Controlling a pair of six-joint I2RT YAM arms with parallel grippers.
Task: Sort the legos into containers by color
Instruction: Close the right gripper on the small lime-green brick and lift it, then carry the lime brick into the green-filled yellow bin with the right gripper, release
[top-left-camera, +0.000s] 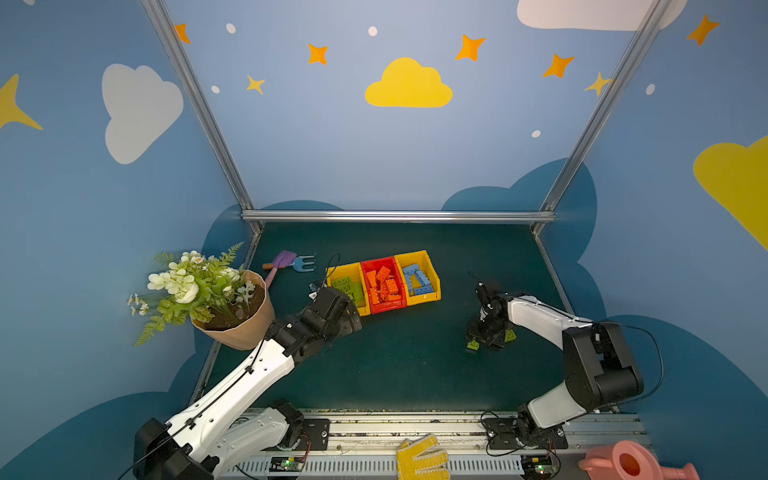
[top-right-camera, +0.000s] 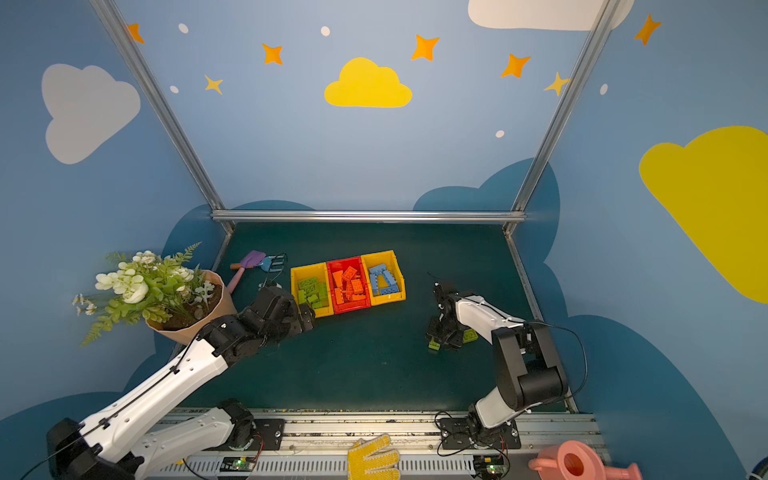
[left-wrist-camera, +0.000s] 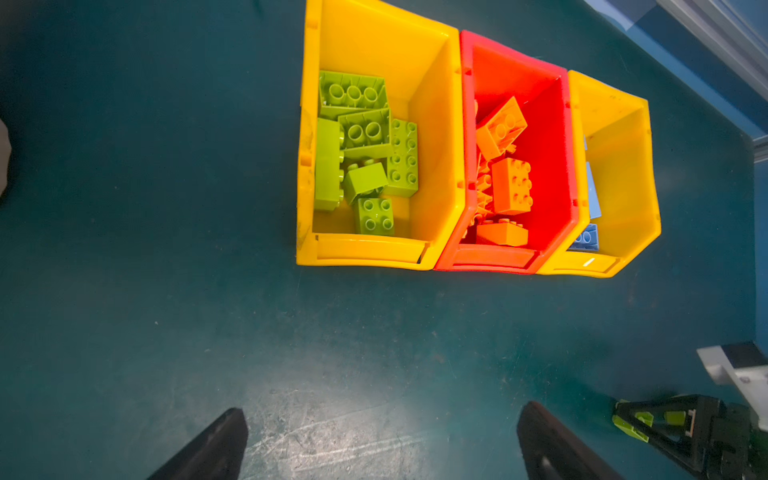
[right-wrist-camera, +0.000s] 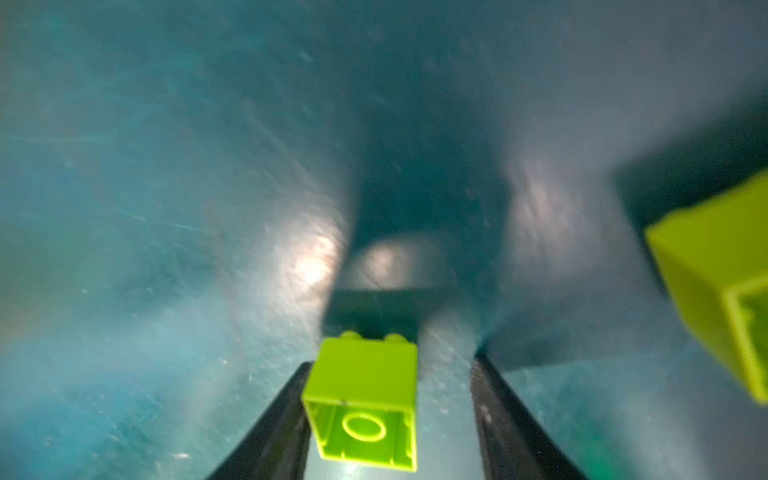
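So in both top views the containers (top-left-camera: 388, 306) are sitting in a row a bit left of centre on the dark green counter (top-left-camera: 395, 374). There's a yellow bin (top-left-camera: 343, 268) holding the green legos (top-left-camera: 348, 287), a red bin (top-left-camera: 376, 262) in the middle holding the orange legos (top-left-camera: 384, 284), and a second yellow bin (top-left-camera: 426, 299) on the right holding the blue legos (top-left-camera: 415, 282). The left fingers (top-left-camera: 354, 319) are hovering at the near corner of the green-filled bin. Over at right of centre, the right fingers (top-left-camera: 478, 338) are pointing down at the counter. One loose green lego (top-left-camera: 472, 344) is poking out at their lower left, and a second loose green lego (top-left-camera: 510, 336) is lying just to their right. In the left wrist view the left fingers (left-wrist-camera: 224, 440) are spreading wide with only bare counter between them, so released and gripping nothing, and they're facing the three bins. The right wrist view is coming out pretty blurry. In it, the loose green lego (right-wrist-camera: 365, 382) is lying on its side between the right fingers (right-wrist-camera: 282, 424), hollow underside facing the camera. One finger is touching its side while the other is standing off with counter showing in the gap, so they're not clenching it. The second loose green lego (right-wrist-camera: 715, 291) is sitting nearby, outside the fingers.
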